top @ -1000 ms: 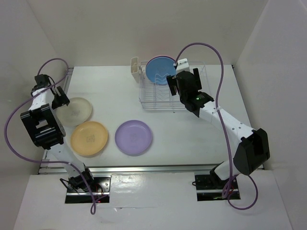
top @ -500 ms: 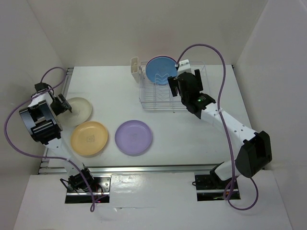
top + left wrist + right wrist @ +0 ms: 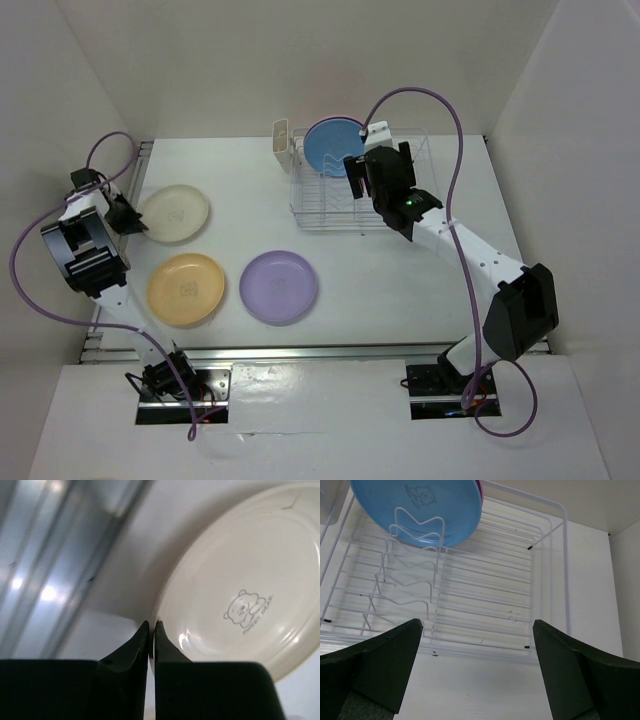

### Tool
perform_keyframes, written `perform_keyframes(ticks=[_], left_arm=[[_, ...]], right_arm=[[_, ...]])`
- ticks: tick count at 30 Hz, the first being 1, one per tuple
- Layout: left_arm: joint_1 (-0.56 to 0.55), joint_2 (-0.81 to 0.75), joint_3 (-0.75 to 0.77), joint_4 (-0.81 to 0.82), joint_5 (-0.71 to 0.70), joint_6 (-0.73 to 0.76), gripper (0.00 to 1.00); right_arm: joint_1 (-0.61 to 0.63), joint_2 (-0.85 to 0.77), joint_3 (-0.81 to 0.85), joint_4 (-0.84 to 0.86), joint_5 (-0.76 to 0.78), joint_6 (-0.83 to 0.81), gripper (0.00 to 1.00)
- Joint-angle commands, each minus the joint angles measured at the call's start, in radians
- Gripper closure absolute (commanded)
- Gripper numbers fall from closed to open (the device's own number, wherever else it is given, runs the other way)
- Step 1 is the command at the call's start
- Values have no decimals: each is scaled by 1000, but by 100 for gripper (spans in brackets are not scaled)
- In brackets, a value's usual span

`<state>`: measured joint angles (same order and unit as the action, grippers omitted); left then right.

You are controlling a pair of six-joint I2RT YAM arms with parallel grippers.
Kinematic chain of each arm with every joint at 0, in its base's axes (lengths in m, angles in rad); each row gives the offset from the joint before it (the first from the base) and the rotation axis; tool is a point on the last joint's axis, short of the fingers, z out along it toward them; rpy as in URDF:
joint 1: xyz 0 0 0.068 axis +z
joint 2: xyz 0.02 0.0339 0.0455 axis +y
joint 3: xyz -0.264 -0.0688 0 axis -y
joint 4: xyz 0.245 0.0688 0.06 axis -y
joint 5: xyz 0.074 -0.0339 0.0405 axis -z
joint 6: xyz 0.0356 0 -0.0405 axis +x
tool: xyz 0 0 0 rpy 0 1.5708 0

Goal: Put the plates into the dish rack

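Within the last second the left gripper [image 3: 151,626] had closed from wide open to almost pressed together. Its tips now met at the rim of the cream plate [image 3: 240,590]. In the top view that plate had shifted away from the orange-yellow plate [image 3: 186,289], toward the far side. The third plate still lay on the table.

The right gripper [image 3: 477,675] hung over the dish rack [image 3: 495,600] with its jaws spread wide, holding nothing. The blue plate [image 3: 420,510] stood upright in the rack, with a sliver of the pink plate [image 3: 480,494] behind it. The purple plate [image 3: 279,287] lay flat on the table [image 3: 400,280]. That surface was plain white, boxed in by pale walls [image 3: 300,60], with a metal rail [image 3: 45,565] along its left edge.
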<state>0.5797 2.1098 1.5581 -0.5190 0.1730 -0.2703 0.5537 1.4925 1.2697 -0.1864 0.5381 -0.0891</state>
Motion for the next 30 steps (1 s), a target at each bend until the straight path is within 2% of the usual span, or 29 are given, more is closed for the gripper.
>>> perform_keyframes(ticks=[1,4,6,10,18,21,23,26,27,28,29,30], left_arm=[[-43,79,5,19,120,-6,96],[-63,113,14,8,154,-15,96],[-72,113,14,20,164,-15,100],[-116,53,2,68,206,-15,100],[-199,-77,144,194,315,-35,100],[-259,-175,154,327,324,8,100],[-325,-270,126,474,283,89,100],[-412,-355,41,646,249,219,100],[-441,-407,-16,771,225,258,100],[-511,-433,-50,837,151,308,100],[-562,-456,-87,912,69,424,100],[-617,-486,-163,1108,-40,480,100]], right_arm=[[-1,-3,46,-2,14,19,0],[-1,-3,46,-2,14,19,0],[-1,-12,36,-2,14,19,0],[-1,-12,16,-2,14,19,0],[-1,9,43,-2,14,19,0],[-1,20,43,-2,5,19,0],[-1,20,43,-2,5,19,0],[-1,20,43,-13,5,19,0],[-1,20,43,-13,5,19,0],[-1,20,43,-13,5,19,0],[-1,20,43,-13,16,19,0],[-1,20,52,-13,32,19,0]])
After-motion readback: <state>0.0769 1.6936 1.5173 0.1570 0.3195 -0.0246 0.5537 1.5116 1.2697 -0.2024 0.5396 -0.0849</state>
